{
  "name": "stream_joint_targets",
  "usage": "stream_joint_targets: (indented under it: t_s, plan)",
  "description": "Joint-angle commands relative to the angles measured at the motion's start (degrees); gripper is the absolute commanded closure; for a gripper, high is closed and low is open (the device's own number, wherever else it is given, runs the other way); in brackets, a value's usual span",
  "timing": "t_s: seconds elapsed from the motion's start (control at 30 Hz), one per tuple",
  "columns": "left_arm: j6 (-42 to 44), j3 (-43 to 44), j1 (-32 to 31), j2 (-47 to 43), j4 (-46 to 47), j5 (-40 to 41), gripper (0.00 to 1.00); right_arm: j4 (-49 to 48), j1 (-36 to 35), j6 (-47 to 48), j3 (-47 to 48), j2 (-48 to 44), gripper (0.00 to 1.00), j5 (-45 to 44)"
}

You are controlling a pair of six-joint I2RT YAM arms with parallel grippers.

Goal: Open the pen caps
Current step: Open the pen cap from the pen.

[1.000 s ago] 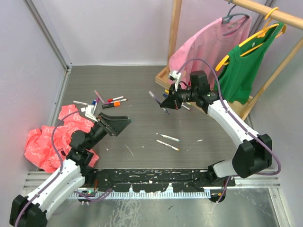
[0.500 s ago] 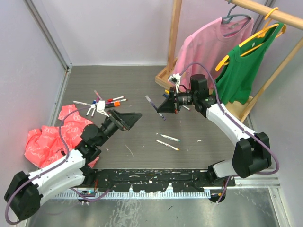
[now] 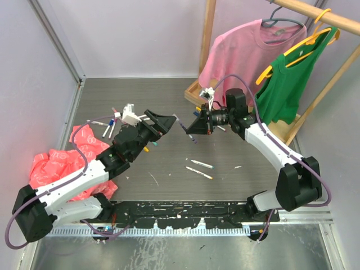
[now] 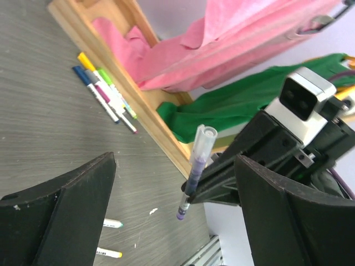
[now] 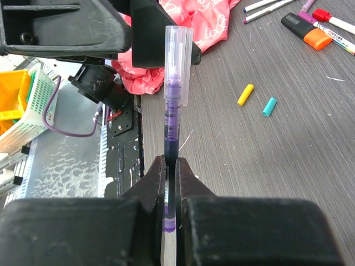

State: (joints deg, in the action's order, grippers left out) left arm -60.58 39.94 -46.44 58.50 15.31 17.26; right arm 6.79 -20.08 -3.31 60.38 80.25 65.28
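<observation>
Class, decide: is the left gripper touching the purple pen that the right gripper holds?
Apart. In the left wrist view the purple pen stands between the open fingers of the left gripper, with gaps on both sides.

I get soft, even light in every view, only faint shadows on the grey counter (image 3: 140, 95), no glare, and a sharp top view, while up close my left tool (image 4: 175, 166) looks dark and soft-edged, the right tool (image 5: 170, 163) blurs at bottom frame, and the purple pen (image 5: 172, 127) reads crisp.
</observation>
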Motion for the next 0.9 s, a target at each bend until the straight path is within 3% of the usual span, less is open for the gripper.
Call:
stream_joint_targets:
  t_s: [0.0, 0.27, 0.6, 0.87]
  plan:
    - [-2.44, 6.78, -1.18, 2.57, -10.58, 6.47, 0.13, -0.49, -0.13, 1.22, 0.98, 0.21, 0.99, 0.01]
    - [-2.05, 13.91, -3.92, 6.91, -15.78, 10.09, 0.23, 2.25, -0.43, 3.67, 1.84, 1.15, 0.99, -2.08]
    - [-2.13, 17.36, -4.81, 11.35, -16.65, 11.01, 0.44, 5.08, -1.76, 6.35, 2.94, 2.19, 0.99, -3.70]
    - [-1.57, 19.48, -4.84, 13.82, -16.10, 11.59, 0.52, 6.14, -2.64, 7.47, 3.26, 2.19, 0.99, -4.01]
